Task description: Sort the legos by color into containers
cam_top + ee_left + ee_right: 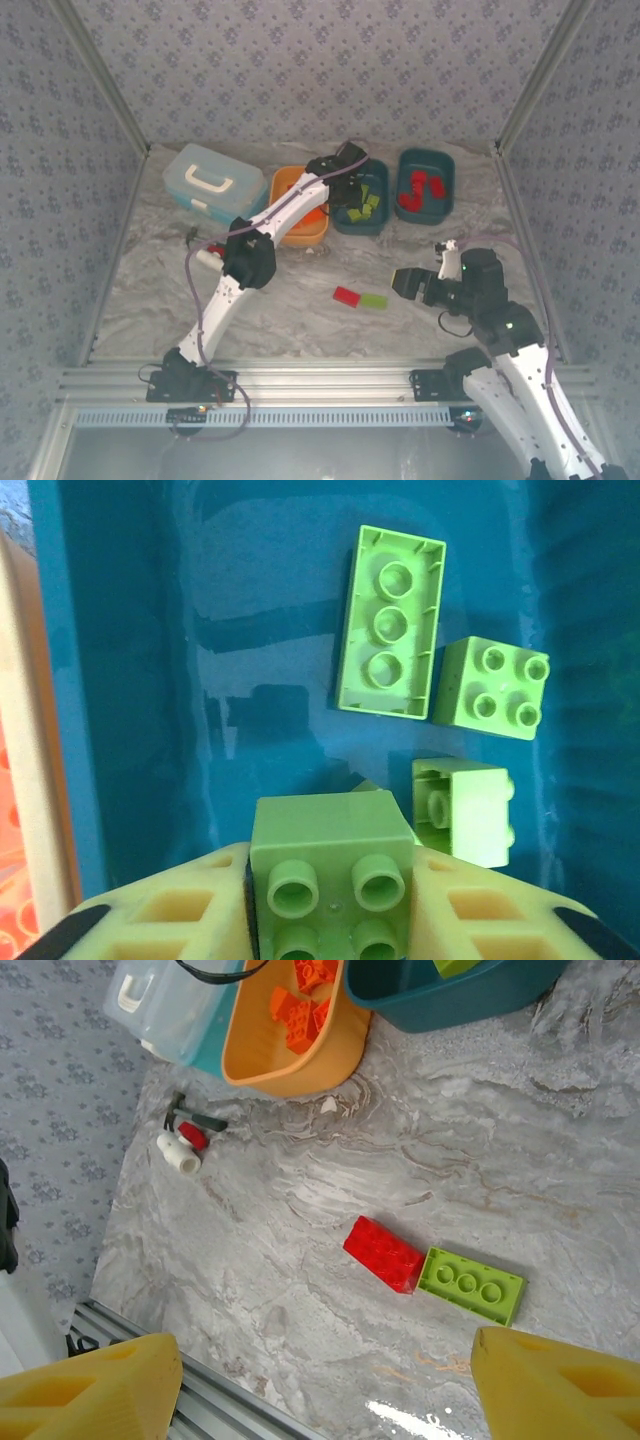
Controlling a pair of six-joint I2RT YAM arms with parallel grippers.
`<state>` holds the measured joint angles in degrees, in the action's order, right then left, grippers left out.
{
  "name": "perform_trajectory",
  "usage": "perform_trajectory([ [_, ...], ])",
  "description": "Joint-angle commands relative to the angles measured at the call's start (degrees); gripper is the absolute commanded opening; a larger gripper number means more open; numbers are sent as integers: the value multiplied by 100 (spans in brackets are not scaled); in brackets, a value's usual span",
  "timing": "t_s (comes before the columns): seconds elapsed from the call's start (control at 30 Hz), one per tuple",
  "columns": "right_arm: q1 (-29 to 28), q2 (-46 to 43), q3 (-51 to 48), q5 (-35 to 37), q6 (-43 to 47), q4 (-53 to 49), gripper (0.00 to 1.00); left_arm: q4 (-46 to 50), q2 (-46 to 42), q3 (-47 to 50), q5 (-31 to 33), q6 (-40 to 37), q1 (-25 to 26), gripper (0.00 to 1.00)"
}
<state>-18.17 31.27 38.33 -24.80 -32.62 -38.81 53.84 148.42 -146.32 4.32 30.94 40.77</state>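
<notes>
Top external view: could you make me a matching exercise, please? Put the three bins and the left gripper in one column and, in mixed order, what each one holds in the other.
Column one
1. orange bin
2. middle teal bin
3. right teal bin
4. left gripper

Column two
a. red legos
b. one lime green brick, clamped
c. orange legos
d. several lime green legos, lying loose

Pairs: 1-c, 2-d, 3-a, 4-b.

Between pale yellow fingers (pixel 170 915), a lime green brick (pixel 332 865); more lime green bricks (pixel 388 620) on dark teal bin (pixel 130 680). Red brick (pixel 384 1253) and lime one (pixel 471 1285) on grey-veined marble table (pixel 300 1180). Orange bin (pixel 290 1070), orange bricks (pixel 305 1005). Grey floral-print walls (pixel 300 60).
</notes>
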Motion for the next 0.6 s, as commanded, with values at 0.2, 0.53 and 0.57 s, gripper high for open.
perform_trajectory([
  [0.2, -853, 574, 243, 1208, -34, -366, 78, 99, -149, -330, -53, -53, 11, 51],
  [0.53, -2527, 2333, 672, 2695, 659, -158, 77, 269, -1476, -64, 64, 301, 36, 55],
  [0.57, -2665, 2586, 705, 2709, 849, -23, 77, 223, -1826, 232, 136, 413, 36, 56],
])
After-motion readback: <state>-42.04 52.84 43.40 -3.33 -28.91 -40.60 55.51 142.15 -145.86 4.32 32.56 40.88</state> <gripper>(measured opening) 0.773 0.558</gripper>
